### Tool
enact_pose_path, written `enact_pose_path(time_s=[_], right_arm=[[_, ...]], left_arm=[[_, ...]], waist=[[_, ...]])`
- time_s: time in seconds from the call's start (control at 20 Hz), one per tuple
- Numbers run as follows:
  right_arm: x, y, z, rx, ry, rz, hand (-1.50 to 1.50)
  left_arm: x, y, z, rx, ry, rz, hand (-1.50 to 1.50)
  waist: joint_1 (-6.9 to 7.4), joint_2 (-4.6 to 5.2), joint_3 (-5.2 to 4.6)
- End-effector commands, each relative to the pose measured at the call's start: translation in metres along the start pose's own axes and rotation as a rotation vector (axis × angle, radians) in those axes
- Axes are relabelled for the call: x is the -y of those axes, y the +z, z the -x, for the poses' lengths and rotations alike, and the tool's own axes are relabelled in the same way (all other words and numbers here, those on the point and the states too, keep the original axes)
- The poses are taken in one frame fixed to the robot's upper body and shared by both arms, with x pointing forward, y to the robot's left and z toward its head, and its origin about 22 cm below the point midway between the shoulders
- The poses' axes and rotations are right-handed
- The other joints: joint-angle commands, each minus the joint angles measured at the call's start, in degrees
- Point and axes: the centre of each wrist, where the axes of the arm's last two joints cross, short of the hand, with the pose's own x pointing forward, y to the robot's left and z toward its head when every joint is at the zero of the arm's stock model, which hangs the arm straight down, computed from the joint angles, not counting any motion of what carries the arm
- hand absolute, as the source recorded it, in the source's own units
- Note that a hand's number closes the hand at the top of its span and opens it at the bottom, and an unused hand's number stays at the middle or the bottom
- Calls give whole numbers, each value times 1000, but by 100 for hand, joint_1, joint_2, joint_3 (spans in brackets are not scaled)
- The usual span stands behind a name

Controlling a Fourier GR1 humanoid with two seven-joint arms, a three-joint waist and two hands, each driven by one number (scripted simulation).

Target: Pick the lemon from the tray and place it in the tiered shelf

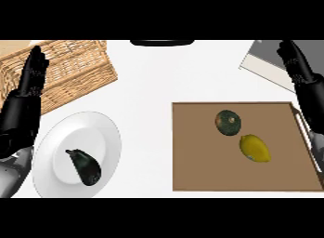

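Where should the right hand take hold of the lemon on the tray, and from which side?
Probably around the lemon's thick middle, coming down from above. It lies flat on the tray, long axis slanting, so fingers should close across its short width. The avocado sits close at its upper-left, so the right hand should keep clear there.

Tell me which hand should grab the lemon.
The right hand. It is raised, open, along the right edge of the tray, the side the lemon lies nearer. The left hand is raised across the counter, over the wicker basket.

Probably kitchen: plate [68, 139], wicker basket [75, 69], produce.
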Motion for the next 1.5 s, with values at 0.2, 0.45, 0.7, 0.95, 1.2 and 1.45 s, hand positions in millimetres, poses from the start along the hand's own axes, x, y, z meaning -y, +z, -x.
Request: enact_pose_path(time_s=[0.2,0.45,0.7,0.95,1.2,1.45], right_arm=[[18,20,50,-59,-440,-178,-150],[62,54,82,-286,36,21,150],[14,108,151,-254,-337,339,-150],[63,121,167,-110,-554,298,-150],[97,109,159,-151,-423,-70,-150],[98,73,132,-129,-251,-205,-150]], left_arm=[[34,28,31,-245,102,137,0],[48,48,37,-332,152,201,0],[57,48,46,-354,179,231,0],[63,36,48,-364,180,239,0],[61,43,45,-363,168,243,0],[48,41,62,-387,163,243,0]], waist=[[2,53,-93],[-45,137,-131],[75,29,-92],[47,-9,-100],[118,-36,-107],[-13,-75,-126]])
